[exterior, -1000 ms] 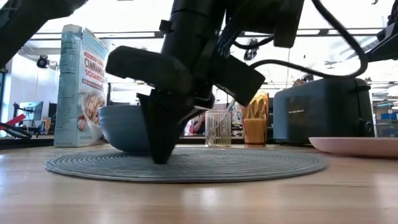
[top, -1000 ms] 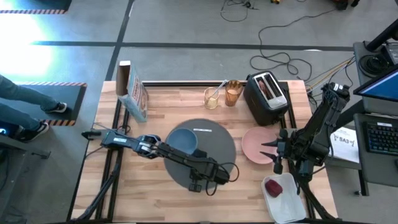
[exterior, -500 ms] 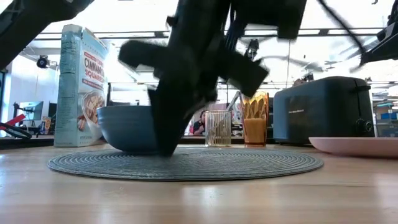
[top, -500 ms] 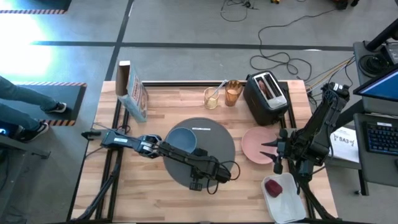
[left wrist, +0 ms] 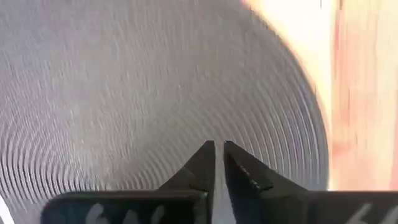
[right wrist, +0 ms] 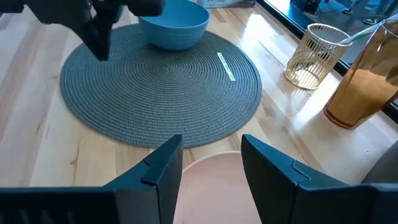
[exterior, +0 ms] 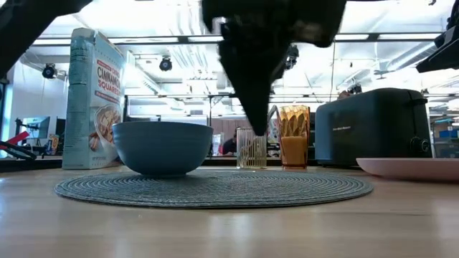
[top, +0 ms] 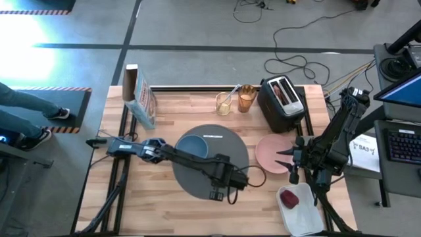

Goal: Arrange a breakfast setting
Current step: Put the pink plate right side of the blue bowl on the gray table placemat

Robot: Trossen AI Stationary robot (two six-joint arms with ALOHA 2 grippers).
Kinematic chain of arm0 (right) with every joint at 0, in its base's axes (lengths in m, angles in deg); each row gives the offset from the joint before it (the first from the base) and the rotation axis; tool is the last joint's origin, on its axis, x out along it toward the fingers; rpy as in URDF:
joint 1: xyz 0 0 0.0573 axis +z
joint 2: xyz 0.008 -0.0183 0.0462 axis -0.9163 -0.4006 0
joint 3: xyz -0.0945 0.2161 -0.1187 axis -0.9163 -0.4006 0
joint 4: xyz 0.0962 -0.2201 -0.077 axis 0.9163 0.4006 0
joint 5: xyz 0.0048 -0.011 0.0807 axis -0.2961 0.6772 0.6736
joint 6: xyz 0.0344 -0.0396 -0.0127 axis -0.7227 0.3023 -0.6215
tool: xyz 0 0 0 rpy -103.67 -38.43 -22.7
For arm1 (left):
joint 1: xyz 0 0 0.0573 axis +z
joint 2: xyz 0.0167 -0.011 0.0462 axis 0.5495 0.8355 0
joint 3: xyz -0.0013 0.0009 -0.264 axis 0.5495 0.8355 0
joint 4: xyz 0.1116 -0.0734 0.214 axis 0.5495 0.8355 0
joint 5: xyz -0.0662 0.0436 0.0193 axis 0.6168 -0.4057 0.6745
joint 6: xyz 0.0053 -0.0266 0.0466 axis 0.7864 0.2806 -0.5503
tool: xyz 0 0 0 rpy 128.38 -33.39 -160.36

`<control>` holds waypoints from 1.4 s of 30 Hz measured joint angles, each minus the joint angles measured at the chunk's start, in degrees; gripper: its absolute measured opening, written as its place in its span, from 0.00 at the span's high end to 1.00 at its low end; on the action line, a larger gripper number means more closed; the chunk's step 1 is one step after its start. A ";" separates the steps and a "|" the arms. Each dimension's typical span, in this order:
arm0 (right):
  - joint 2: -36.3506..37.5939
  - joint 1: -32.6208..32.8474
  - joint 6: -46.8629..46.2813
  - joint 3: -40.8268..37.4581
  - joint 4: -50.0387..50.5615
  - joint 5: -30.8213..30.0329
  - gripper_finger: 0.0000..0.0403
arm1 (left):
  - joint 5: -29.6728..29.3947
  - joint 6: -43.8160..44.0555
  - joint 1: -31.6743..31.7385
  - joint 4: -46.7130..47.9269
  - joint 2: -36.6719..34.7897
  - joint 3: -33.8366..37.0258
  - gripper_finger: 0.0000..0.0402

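Observation:
The round dark-grey mat (top: 210, 164) lies flat mid-table, and the blue bowl (top: 193, 148) stands on its far left part. My left gripper (top: 222, 195) is shut and hangs above the mat's near right part; the low view (exterior: 258, 129) shows it clear of the mat. My right gripper (right wrist: 211, 155) is open and empty above the pink plate (top: 271, 155), which lies right of the mat. The amber tumbler (top: 247, 100) and a spoon in a clear cup (top: 225, 104) stand at the far edge. Nothing sticks out of the black toaster. The red apple (top: 289, 197) lies on the white tray.
A cereal box (top: 141, 102) stands at the far left. The black toaster (top: 284, 102) stands at the far right. The white tray (top: 301, 209) is at the near right corner. Bare wood shows along the near edge, left of the tray.
My left gripper, whose shut tips stood on the mat's near part a second ago, has risen clear of the mat and gone a little toward the table's right edge. The bowl and mat stay in place.

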 joint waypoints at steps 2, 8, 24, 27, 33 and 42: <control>0.01 -0.01 0.00 0.00 0.00 0.00 0.62 | 0.02 -1.55 0.75 -1.89 0.08 0.00 0.90; 0.00 -0.02 0.00 0.01 0.00 0.00 0.61 | -0.05 -11.33 2.70 -12.59 0.08 -0.02 0.78; 0.01 -0.02 0.00 0.00 -0.02 0.00 0.62 | 0.81 -35.95 7.42 -36.90 0.50 2.85 0.78; 0.00 -0.02 0.00 0.01 -0.02 0.00 0.62 | 4.91 -38.59 8.45 -41.31 0.49 5.24 0.80; 0.00 -0.02 0.00 0.02 -0.02 0.00 0.62 | 7.92 -43.05 9.92 -51.13 0.52 10.00 0.81; 0.00 -0.01 0.00 0.02 -0.02 0.00 0.62 | 8.59 -45.21 11.64 -63.04 0.56 18.10 0.81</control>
